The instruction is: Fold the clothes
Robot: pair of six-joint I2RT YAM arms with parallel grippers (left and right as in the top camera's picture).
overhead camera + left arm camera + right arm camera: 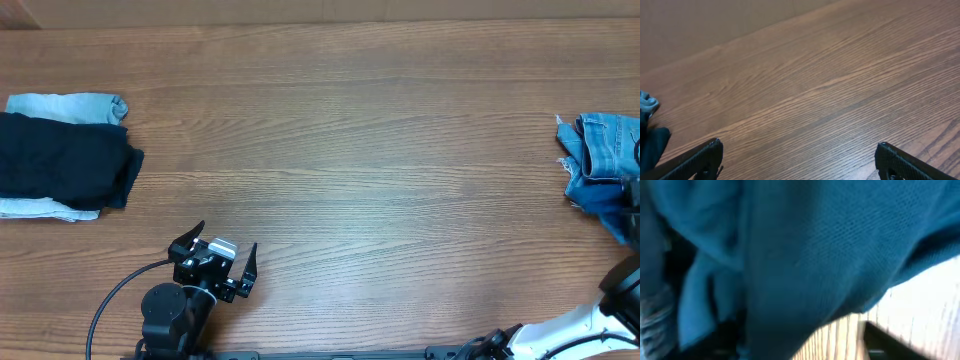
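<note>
1. Overhead view: the royal-blue polo shirt (601,206) lies bunched at the far right edge of the bench (380,130). It touches a light-blue denim piece (606,140) on its far side. The right hand (633,192) sits right at this heap and is mostly cut off by the picture's edge.
2. Right wrist view: the shirt's blue knit fills almost the whole frame, very close to the lens. One dark finger (885,337) shows at lower right over the bench, just beside the cloth's lower edge. Frayed denim shows at the lower left.
3. Right hand, opening: only that one finger is seen, so how far the hand is open, and whether it grips the cloth, cannot be told.
4. Left hand (220,245): it is near the front edge, left of centre and well apart from the shirt. Its fingers are spread wide over bare wood, and it holds nothing.
5. Pose: the right arm (575,330) reaches from the front right corner towards the heap. The left hand points away from the front edge.
6. Far left: a near-black garment (60,160) rests on pale-blue cloth (70,104).
</note>
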